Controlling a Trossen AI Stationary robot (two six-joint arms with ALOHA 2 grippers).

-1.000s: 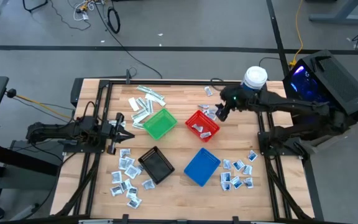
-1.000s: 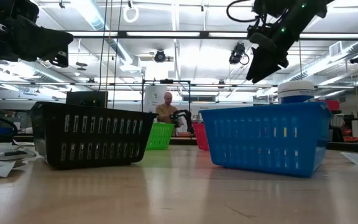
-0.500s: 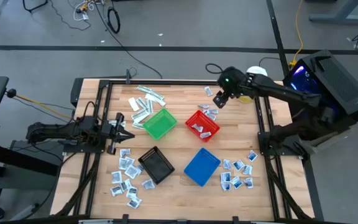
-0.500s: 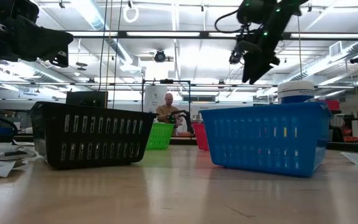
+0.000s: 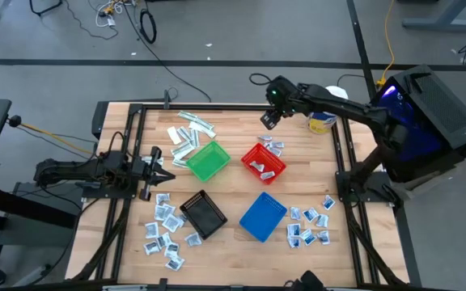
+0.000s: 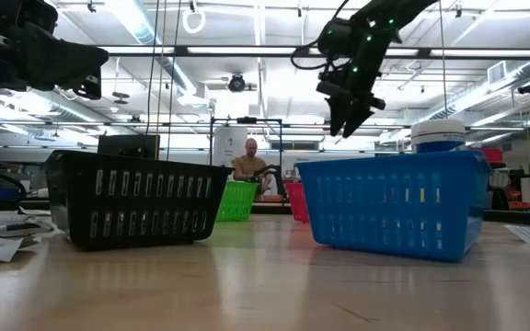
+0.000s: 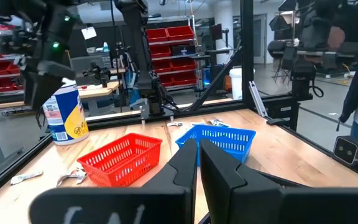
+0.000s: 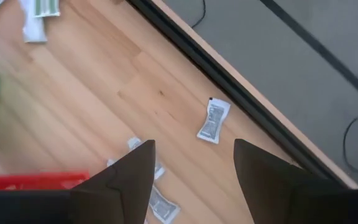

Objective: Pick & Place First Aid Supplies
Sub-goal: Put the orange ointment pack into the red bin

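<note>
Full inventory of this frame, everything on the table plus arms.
Green square plastic basket: one, left of table centre.
Red square plastic basket: one, right of centre, packets inside.
Black square plastic basket: one, near edge, left.
Blue square plastic basket: one, near edge, right.
Yellow-labelled tub with white lid: one, far right corner.
Squarish white-and-blue sachets: many, in a near-left cluster; more near right.
Narrow white and pale-green strips: several, far left beside the green basket.
Lone small packet: one, near the far edge.
People: two, one in the room behind, one by the table's near side.
Left end effector: shut, parked at the left edge.
Right end effector: open, empty, above the far edge.
</note>
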